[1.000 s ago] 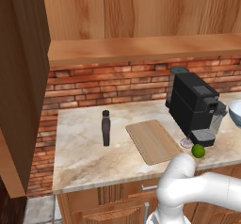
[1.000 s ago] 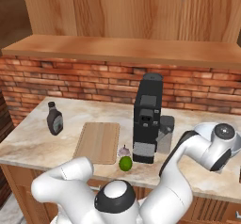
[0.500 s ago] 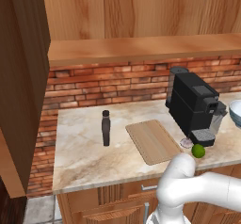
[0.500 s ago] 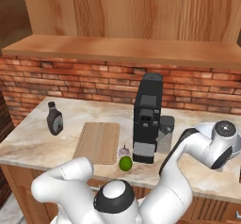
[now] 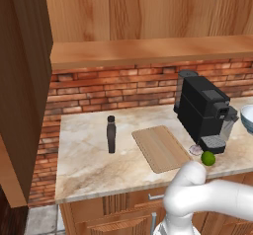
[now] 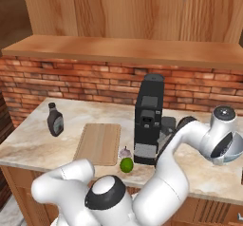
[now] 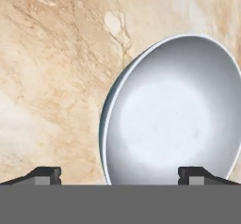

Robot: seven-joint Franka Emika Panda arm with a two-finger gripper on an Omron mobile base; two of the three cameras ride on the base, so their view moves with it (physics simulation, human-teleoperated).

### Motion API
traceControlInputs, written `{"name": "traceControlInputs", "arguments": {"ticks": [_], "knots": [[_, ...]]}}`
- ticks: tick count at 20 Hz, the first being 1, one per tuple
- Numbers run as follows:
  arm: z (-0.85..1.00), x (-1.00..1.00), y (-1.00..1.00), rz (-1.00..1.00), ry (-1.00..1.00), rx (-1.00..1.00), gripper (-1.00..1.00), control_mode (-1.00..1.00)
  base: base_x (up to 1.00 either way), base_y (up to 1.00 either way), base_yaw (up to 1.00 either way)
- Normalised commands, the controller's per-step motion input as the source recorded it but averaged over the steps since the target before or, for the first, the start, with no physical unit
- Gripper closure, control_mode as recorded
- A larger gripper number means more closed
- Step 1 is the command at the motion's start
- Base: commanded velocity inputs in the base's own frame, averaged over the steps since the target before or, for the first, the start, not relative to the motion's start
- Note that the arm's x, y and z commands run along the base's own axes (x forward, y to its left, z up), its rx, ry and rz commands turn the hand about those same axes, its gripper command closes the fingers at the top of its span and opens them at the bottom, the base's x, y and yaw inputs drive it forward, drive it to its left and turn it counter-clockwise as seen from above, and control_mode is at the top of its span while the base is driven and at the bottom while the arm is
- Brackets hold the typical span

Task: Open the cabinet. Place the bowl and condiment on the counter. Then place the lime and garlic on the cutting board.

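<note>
My gripper [image 7: 120,176] hangs open over the bowl [image 7: 174,115], which rests on the counter [image 7: 47,77]. One fingertip [image 7: 44,173] is off to the bowl's side and the other [image 7: 195,173] is over its pale inside; neither touches it. The bowl [image 5: 247,118] also peeks in at the right edge, beyond the coffee machine. The condiment [image 5: 111,134] [image 6: 55,119] stands on the counter left of the cutting board [image 5: 160,147] [image 6: 99,143]. The lime [image 5: 208,158] [image 6: 126,164] and garlic [image 5: 196,150] [image 6: 125,152] lie on the counter between board and machine. The cabinet [image 5: 24,91] door is swung open.
A black coffee machine [image 5: 202,113] [image 6: 148,120] stands right of the board, between it and the bowl. My arm [image 6: 209,135] bends around the machine's right side. A brick wall backs the counter, and the cabinet's floor [image 6: 118,49] overhangs it.
The arm's elbow has risen slightly in the right base view. The bowl, bottle, lime and garlic have not moved.
</note>
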Motion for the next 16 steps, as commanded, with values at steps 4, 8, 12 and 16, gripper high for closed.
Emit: {"name": "traceControlInputs", "arguments": {"ticks": [4, 8, 12, 16], "knots": [[0.37, -0.12, 0.45, 0.0, 0.11, 0.0, -1.0, -1.0, 0.0, 0.0, 0.0], [0.36, -0.12, 0.46, 0.0, 0.08, 0.0, -1.0, -1.0, 0.0, 0.0, 0.0], [0.35, -0.28, 0.38, 0.0, 0.04, 0.0, -1.0, -1.0, 0.0, 0.0, 0.0], [0.34, -0.31, 0.36, 0.01, 0.02, 0.0, -1.0, -1.0, 0.0, 0.0, 0.0]]}}
